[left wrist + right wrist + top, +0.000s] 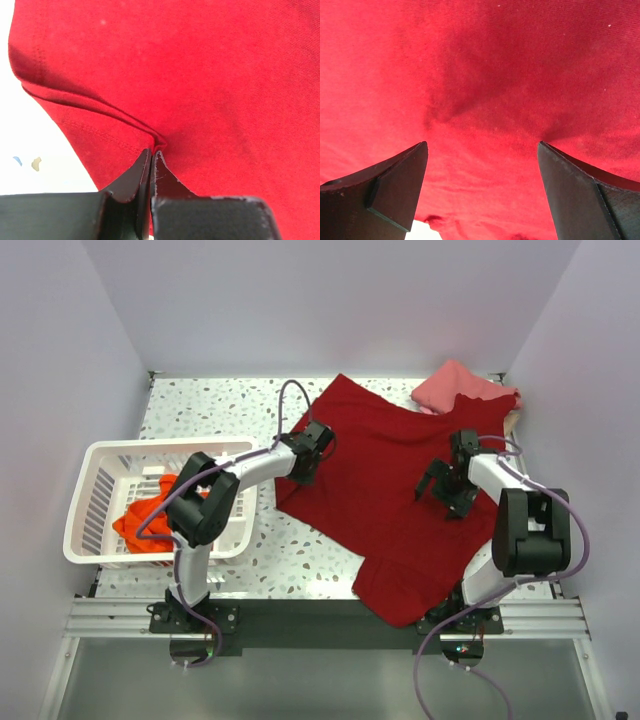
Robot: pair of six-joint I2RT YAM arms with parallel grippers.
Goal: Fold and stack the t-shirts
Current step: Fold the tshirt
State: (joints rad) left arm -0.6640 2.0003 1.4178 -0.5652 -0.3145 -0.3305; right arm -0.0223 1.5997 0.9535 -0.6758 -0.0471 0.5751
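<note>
A large dark crimson t-shirt (385, 475) lies spread over the middle and right of the table, one corner hanging over the near edge. My left gripper (306, 472) is shut on a pinched fold at the shirt's left edge, seen in the left wrist view (152, 150) with the cloth (200, 75) bunched at the tips. My right gripper (438, 487) is open above the shirt's right half, its fingers spread wide over the cloth (485, 75) in the right wrist view (482, 147). A bright orange-red shirt (150, 515) lies crumpled in the basket. A folded pink shirt (455, 385) sits at the back right.
A white slotted plastic basket (100, 502) stands at the left of the speckled table (220, 405). A sliver of tan cloth (513, 420) shows under the pink shirt at the right wall. White walls close in the back and both sides.
</note>
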